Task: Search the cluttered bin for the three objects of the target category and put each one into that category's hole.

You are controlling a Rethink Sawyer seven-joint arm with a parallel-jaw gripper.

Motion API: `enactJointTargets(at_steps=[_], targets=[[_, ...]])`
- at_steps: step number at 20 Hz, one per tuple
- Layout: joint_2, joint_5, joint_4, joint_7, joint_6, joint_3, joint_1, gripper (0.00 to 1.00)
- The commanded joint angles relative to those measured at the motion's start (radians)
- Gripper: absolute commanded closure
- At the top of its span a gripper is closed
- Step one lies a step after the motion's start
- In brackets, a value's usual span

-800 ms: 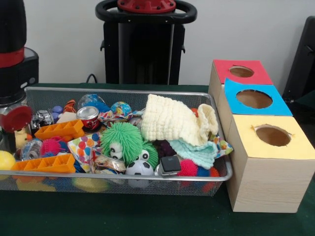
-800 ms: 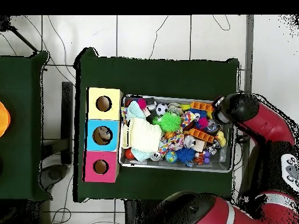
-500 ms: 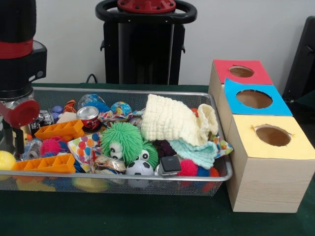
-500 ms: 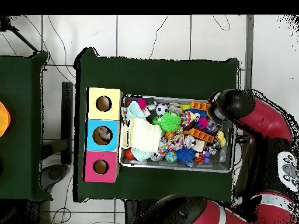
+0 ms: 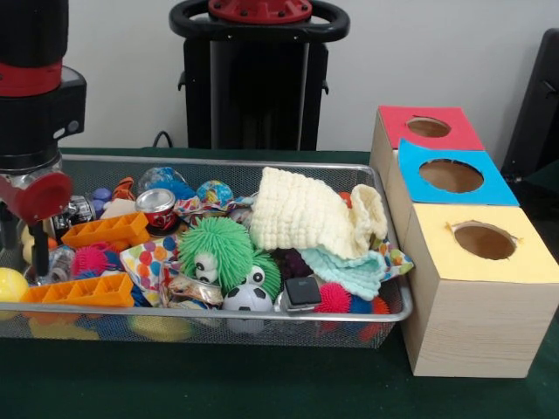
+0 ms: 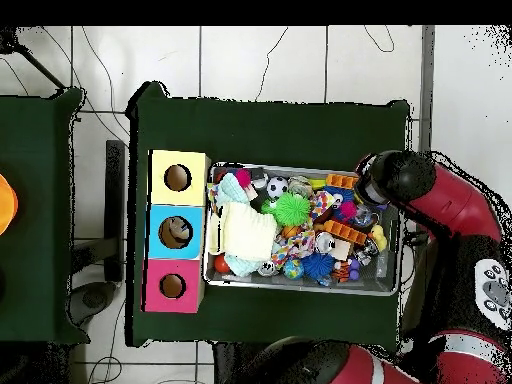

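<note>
The wire mesh bin (image 5: 218, 163) is full of toys and cloths. My gripper (image 5: 24, 251) hangs at the bin's left end in the front view, open, with its fingers just above the clutter and nothing held. A crushed clear plastic bottle (image 5: 59, 260) lies just right of the gripper, partly behind an orange block (image 5: 83, 291). No other bottle shows. In the overhead view the arm's head (image 6: 388, 180) covers the gripper over the bin's (image 6: 300, 290) right end. Three boxes with holes stand beside the bin: red (image 5: 428, 140), blue (image 5: 410, 166), yellow (image 5: 524, 262).
A cream knitted cloth (image 5: 306, 214) lies near the boxes. A green fuzzy ball (image 5: 217, 249), a soccer ball (image 5: 247, 298), a shiny can (image 5: 157, 208), a second orange block (image 5: 105, 230) and a yellow ball (image 5: 10, 284) crowd the bin. The robot's pedestal (image 5: 258, 78) stands behind.
The arm has shifted inward over the bin's end, rightward in the front view, and risen slightly. The clutter has not moved.
</note>
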Motion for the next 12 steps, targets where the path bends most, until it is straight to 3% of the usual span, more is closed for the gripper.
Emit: enactJointTargets(at_steps=[1, 12], targets=[[0.023, 0.001, 0.074, 0.043, 0.073, 0.075, -0.049, 0.0], [-0.002, 0.011, 0.176, 0.121, 0.017, 0.053, -0.052, 0.0]])
